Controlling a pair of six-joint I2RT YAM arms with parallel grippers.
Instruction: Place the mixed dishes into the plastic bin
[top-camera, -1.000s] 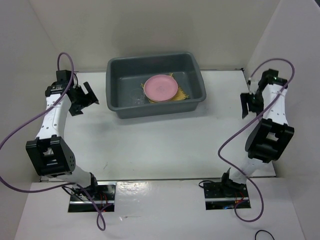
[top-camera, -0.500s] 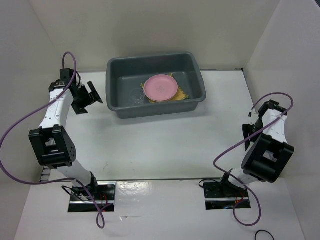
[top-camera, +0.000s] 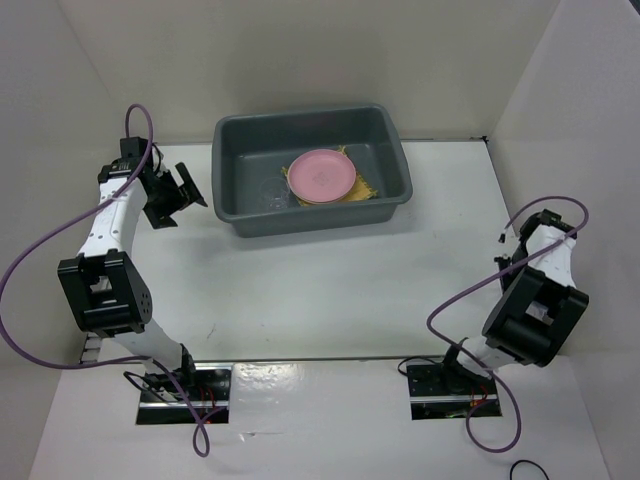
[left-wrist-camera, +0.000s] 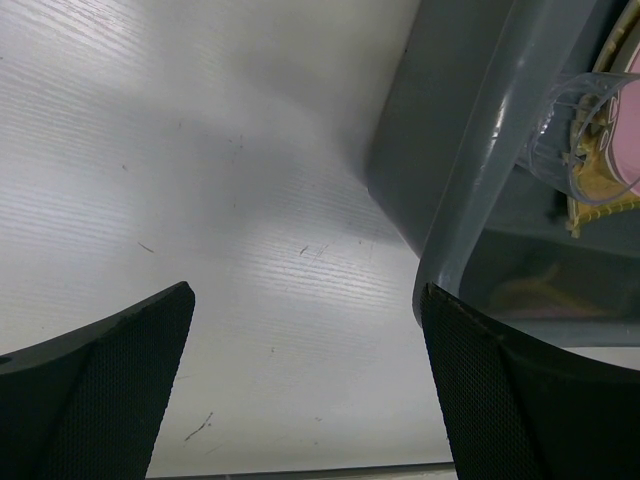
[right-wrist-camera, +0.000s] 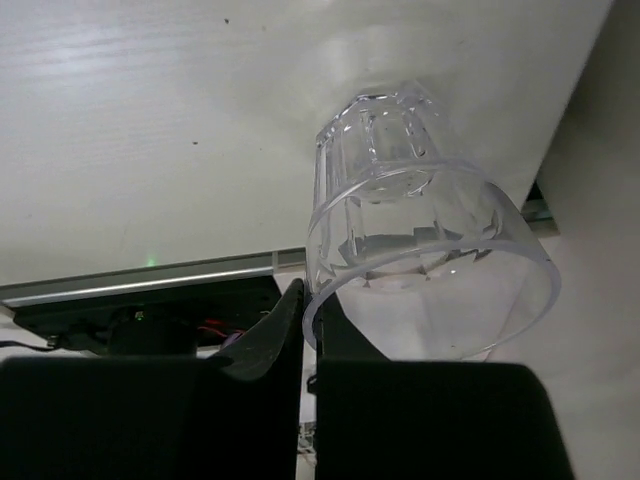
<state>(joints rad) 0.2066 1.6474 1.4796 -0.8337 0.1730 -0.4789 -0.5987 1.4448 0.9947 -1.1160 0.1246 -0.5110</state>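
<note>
The clear cup (right-wrist-camera: 420, 230) is pinched at the rim by the right gripper (right-wrist-camera: 310, 312), plastic bin (top-camera: 312, 222) well off forward-left beside the wide-open left gripper (left-wrist-camera: 305, 300).

Bright, even light from above; shadows are soft. Glare streaks the table's (top-camera: 300, 372) near edge and the bin's (left-wrist-camera: 470, 170) rim.

1. Our left arm (top-camera: 106, 225) and right arm (top-camera: 548, 258) wear white link shells between blocky black joints.
2. A thin purple cable (top-camera: 50, 246) loops behind each hand.
3. Our left hand (left-wrist-camera: 305, 295) has black fingers (left-wrist-camera: 100, 390) with fine mesh-textured pads.
4. Our right hand (right-wrist-camera: 308, 300) has smooth black fingers.
</note>
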